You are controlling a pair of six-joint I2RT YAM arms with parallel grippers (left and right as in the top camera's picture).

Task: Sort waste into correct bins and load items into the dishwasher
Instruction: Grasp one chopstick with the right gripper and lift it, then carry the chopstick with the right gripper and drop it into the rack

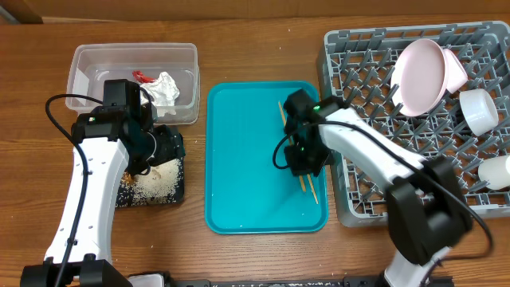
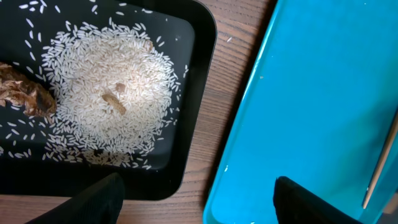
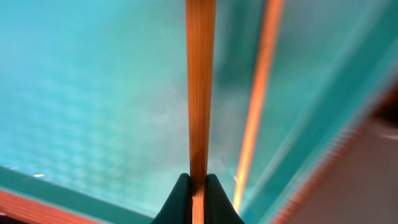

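My right gripper (image 1: 305,165) is low over the teal tray (image 1: 247,151), shut on one wooden chopstick (image 3: 200,74); the other chopstick (image 3: 256,99) lies just beside it. Both chopsticks (image 1: 307,186) stick out below the gripper in the overhead view. My left gripper (image 2: 199,200) hangs open and empty above the gap between the black tray (image 2: 186,37) and the teal tray (image 2: 311,93). A pile of white rice (image 2: 106,99) and a brown lump (image 2: 25,93) lie in the black tray. The clear tub (image 1: 80,64) holds a crumpled napkin (image 1: 167,88) and a red wrapper (image 1: 143,76).
At the right stands the grey dish rack (image 1: 358,72), carrying a pinkish plate (image 1: 421,76) on edge, a white bowl (image 1: 480,109) and a white cup (image 1: 498,171). A chopstick tip (image 2: 380,162) shows at the right edge of the left wrist view.
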